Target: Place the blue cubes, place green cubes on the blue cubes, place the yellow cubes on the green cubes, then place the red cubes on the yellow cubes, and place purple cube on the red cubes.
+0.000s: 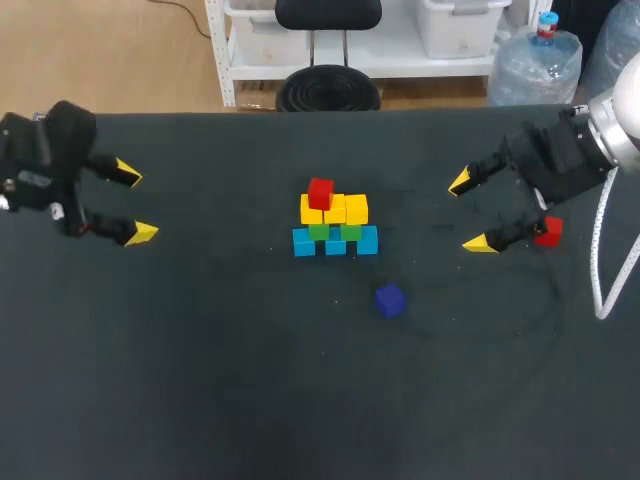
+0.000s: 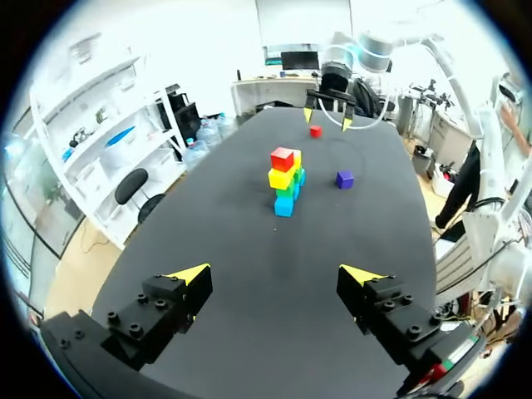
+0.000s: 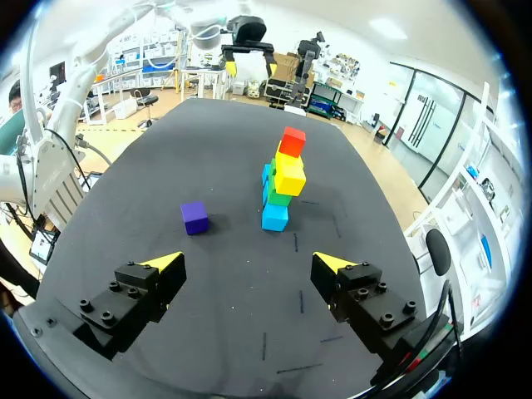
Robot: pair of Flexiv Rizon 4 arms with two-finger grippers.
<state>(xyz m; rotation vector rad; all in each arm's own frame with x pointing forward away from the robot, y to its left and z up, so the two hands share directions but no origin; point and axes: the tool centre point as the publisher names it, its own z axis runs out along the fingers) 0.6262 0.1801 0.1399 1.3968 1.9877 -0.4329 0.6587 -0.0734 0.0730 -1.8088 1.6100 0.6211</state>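
Your left gripper [image 1: 130, 205] hangs over the left side of the bench [image 1: 200, 380], fingers spread wide with nothing between them, well apart from every cube. Over on the right, your right gripper [image 1: 472, 212] is spread open too and carries nothing. Mid-bench you have the stack [image 1: 335, 220]. Three blue cubes [image 1: 335, 245] sit side by side on the bench at the bottom, with two green cubes [image 1: 318, 232] on top of them. Three yellow cubes [image 1: 335, 210] run across the greens. A single red cube [image 1: 321, 192] is perched on top, toward the left end of the yellow row. The second red cube [image 1: 548, 231] lies on the bench out by your right arm. It is just beside the right gripper's finger on the robot's side, not between the fingers. The purple cube [image 1: 390, 299] is alone on the bench, near the stack on the robot's side and a little to the right, touching nothing. In your right wrist view it lies ahead of the gripper with the stack beside it. In your left wrist view the red-topped stack stands straight ahead, with the purple cube off to one side and the second red cube farther on, under your right gripper.
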